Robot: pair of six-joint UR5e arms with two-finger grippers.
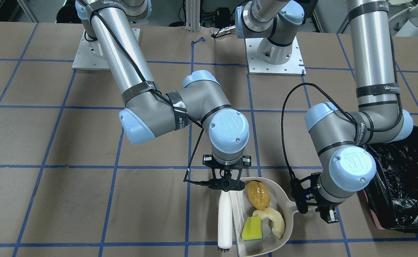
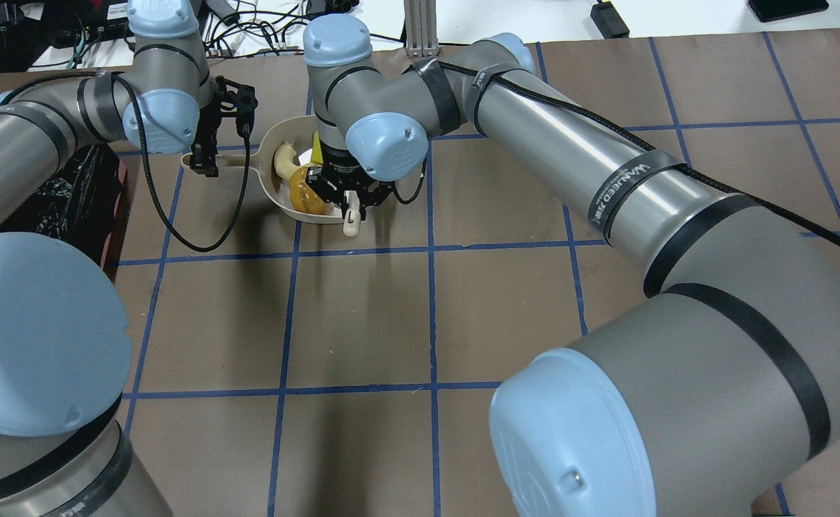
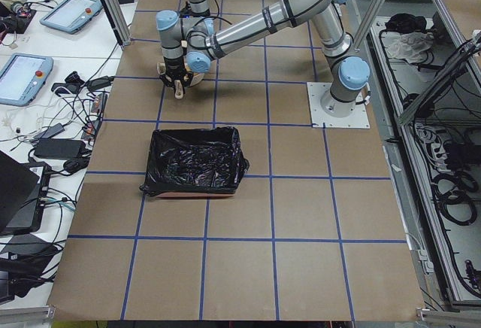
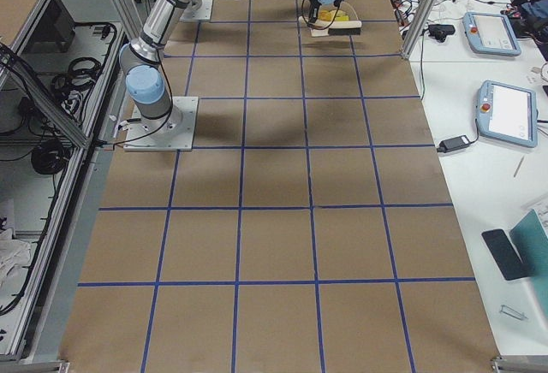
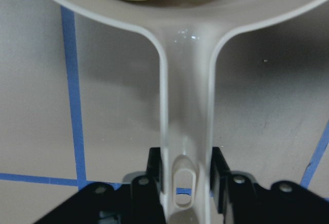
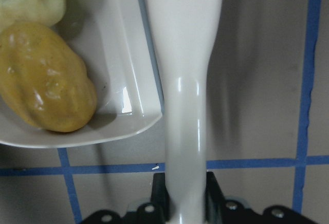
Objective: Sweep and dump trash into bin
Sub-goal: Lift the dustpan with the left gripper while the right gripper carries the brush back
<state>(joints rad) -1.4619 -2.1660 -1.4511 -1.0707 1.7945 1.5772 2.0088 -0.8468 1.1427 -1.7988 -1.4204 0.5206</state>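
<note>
All three trash pieces lie in an off-white dustpan [image 1: 281, 195]: a golden-brown lump [image 1: 258, 194], a cream crescent [image 1: 275, 220] and a yellow wedge [image 1: 252, 229]. My left gripper [image 1: 316, 206] is shut on the dustpan's handle [image 5: 186, 126], which is held above the table. My right gripper [image 1: 227, 184] is shut on a white brush [image 1: 225, 221], which stands along the pan's open edge. The right wrist view shows the lump [image 6: 45, 75] in the pan beside the brush handle [image 6: 185, 80]. The black-lined bin [image 1: 402, 178] stands just beyond my left arm, apart from the pan.
The brown table is marked with a blue tape grid [image 1: 191, 142]. The arm base plates [image 1: 275, 60] are at the robot's side. The bin [image 3: 197, 161] sits near the table's edge on the robot's left. Tablets and cables lie off the table in the side views.
</note>
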